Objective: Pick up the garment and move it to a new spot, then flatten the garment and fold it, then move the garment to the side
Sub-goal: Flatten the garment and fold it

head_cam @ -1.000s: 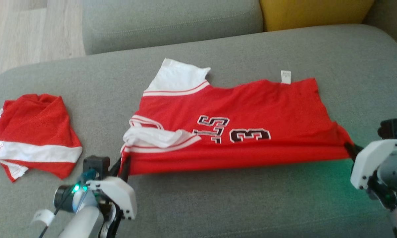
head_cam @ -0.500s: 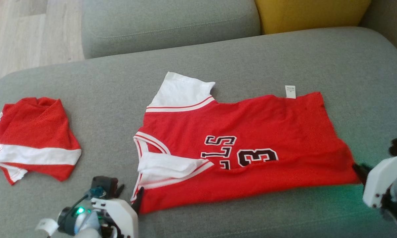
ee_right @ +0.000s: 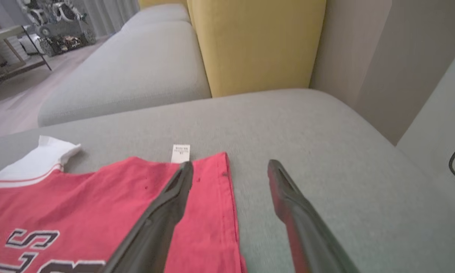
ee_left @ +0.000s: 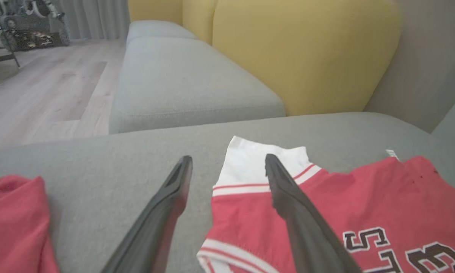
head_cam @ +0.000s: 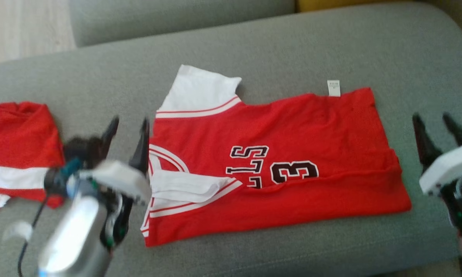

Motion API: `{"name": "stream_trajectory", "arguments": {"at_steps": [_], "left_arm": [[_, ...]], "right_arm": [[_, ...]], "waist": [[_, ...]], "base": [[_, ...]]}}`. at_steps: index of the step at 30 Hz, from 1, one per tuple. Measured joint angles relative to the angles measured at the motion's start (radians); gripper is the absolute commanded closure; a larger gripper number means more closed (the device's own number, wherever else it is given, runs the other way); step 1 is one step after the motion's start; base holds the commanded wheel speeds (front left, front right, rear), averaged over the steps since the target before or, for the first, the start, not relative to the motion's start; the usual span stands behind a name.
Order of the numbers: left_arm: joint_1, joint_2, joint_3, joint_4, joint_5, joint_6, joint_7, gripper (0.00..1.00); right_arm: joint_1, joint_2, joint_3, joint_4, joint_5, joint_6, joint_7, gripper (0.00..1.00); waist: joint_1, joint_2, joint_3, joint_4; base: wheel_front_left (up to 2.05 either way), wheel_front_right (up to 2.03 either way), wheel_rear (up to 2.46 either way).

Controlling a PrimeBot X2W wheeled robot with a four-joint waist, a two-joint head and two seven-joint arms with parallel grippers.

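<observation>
Red jersey point(head_cam: 277, 154) lying on grey sofa point(head_cam: 292, 46), second red garment point(head_cam: 15, 130) apart, left gripper point(head_cam: 130, 121), right gripper point(head_cam: 430, 115), both spread

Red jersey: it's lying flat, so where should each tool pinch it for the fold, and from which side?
Probably the far long edge: left tool at the white sleeve, right tool at the hem corner beside the label, each sliding in from its own short end. The red jersey lies flat lengthwise across the cushion, and both open tools flank those ends.
</observation>
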Motion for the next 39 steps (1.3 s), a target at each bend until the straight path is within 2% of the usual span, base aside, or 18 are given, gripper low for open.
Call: {"name": "stream_trajectory", "arguments": {"at_steps": [5,10,13,19,23,31,38,39], "left_arm": [[-0.172,-0.001,-0.034,0.072,0.008,-0.087,0.066,0.00],[-0.388,0.012,-0.050,0.218,-0.008,-0.179,0.203,0.00],[-0.507,0.024,-0.066,0.318,-0.007,-0.215,0.279,0.00],[-0.649,0.056,-0.115,0.471,0.013,-0.248,0.363,0.00],[-0.715,0.076,-0.158,0.569,0.031,-0.258,0.384,0.00],[-0.773,0.097,-0.236,0.702,0.060,-0.267,0.367,0.00],[-0.820,0.092,-0.288,0.756,0.032,-0.267,0.341,0.00],[-0.820,0.089,-0.292,0.759,0.019,-0.267,0.341,0.16]], "right_arm": [[-0.100,0.037,0.038,0.015,-0.039,0.000,-0.100,0.00],[-0.217,0.065,0.104,0.061,-0.067,0.000,-0.150,0.00],[-0.281,0.081,0.151,0.090,-0.076,0.000,-0.170,0.00],[-0.365,0.104,0.214,0.143,-0.082,0.000,-0.202,0.00],[-0.415,0.112,0.255,0.180,-0.082,0.000,-0.225,0.00],[-0.463,0.125,0.293,0.230,-0.071,0.000,-0.255,0.00],[-0.467,0.125,0.295,0.253,-0.065,0.000,-0.267,0.00],[-0.472,0.125,0.295,0.257,-0.065,0.000,-0.272,0.00]], "waist": [[0.0000,0.0000,0.071,-0.023],[0.0000,0.0000,0.144,-0.063],[0.0001,0.0000,0.184,-0.095],[0.0001,0.0000,0.242,-0.153],[0.0001,0.0000,0.281,-0.196],[0.0001,0.0000,0.325,-0.259],[0.0001,0.0000,0.340,-0.272],[0.0000,0.0000,0.340,-0.271]], "base": [[0.00,0.00,0.00],[0.00,0.00,0.00],[0.00,0.00,0.00],[0.00,0.00,0.00],[0.00,0.00,0.00],[0.00,0.00,0.00],[0.00,0.00,0.00],[0.00,0.00,0.00]]}}
